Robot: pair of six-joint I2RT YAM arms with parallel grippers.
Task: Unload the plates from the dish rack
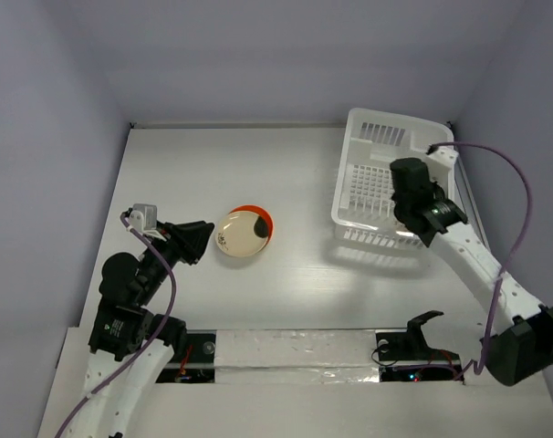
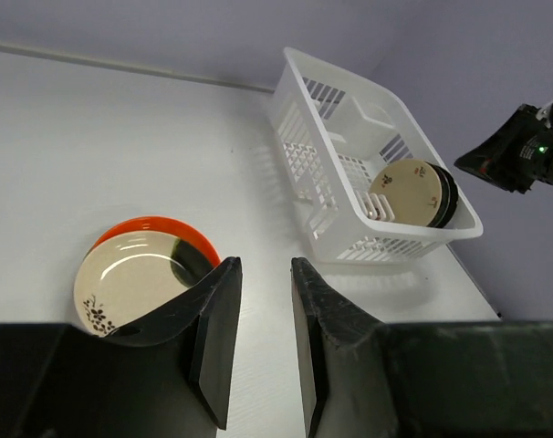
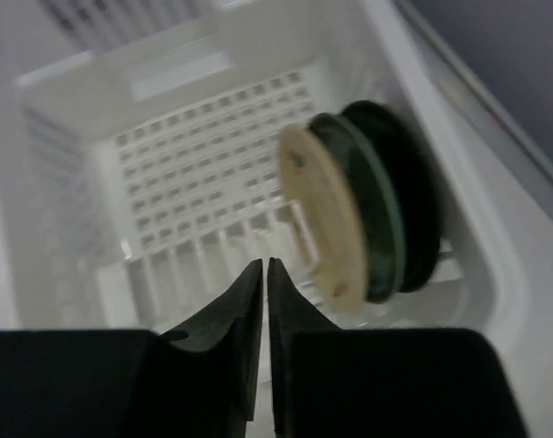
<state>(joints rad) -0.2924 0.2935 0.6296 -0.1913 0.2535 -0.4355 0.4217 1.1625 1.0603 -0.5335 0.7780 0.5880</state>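
The white dish rack stands at the back right; it also shows in the left wrist view and fills the right wrist view. Inside it, plates stand on edge: a cream plate in front, a dark green one and a black one behind. On the table a cream plate lies on an orange-red plate. My right gripper is shut and empty, hanging over the rack, left of the standing plates. My left gripper is open and empty, just left of the stacked plates.
A taped strip runs along the table's near edge. The grey walls close in behind and right of the rack. The right arm's purple cable loops beside the rack.
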